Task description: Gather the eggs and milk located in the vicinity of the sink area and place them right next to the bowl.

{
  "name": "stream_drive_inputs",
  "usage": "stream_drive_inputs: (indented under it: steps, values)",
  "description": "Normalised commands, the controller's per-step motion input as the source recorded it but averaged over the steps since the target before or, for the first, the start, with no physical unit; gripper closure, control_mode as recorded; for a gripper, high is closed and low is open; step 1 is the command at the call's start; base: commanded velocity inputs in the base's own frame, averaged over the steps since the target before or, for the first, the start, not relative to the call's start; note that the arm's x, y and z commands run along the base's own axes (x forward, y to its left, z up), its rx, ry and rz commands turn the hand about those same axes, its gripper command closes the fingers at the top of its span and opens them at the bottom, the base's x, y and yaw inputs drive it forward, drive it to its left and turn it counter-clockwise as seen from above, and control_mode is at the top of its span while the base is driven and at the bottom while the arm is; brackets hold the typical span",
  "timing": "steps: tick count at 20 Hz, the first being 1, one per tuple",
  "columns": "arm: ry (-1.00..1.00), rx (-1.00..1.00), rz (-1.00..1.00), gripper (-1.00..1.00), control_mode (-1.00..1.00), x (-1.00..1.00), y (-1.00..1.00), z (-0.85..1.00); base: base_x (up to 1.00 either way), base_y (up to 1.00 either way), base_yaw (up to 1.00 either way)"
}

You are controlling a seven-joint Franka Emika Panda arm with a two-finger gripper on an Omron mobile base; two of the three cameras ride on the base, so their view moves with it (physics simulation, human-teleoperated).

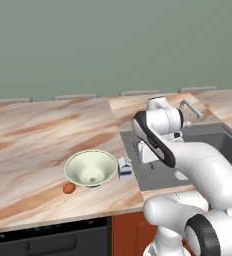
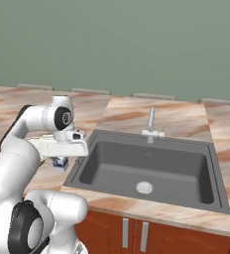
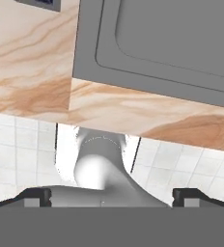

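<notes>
Standing by bowl point(image 1: 90, 167) | milk point(image 1: 125, 167), probably left of jaws | jaws spread wide, empty

Marbled countertop point(image 1: 33, 135) under a grey-green wall point(image 1: 113, 45) — red-brown cabinet doors point(image 2: 137, 233) below.

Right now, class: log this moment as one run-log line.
pincer: open, empty | milk: beside bowl | orange-brown egg: by bowl | pale egg: not located
</notes>
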Motion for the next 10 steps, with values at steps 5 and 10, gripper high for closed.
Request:
stream_drive_inputs:
  steps: [5, 10]
  values:
    - [0.0, 0.0, 0.0, -1.0, -1.0, -0.09, 0.0, 0.0, 0.0, 0.0, 0.0]
    - [0.0, 0.0, 0.0, -1.0, -1.0, 0.0, 0.0, 0.0, 0.0, 0.0, 0.0]
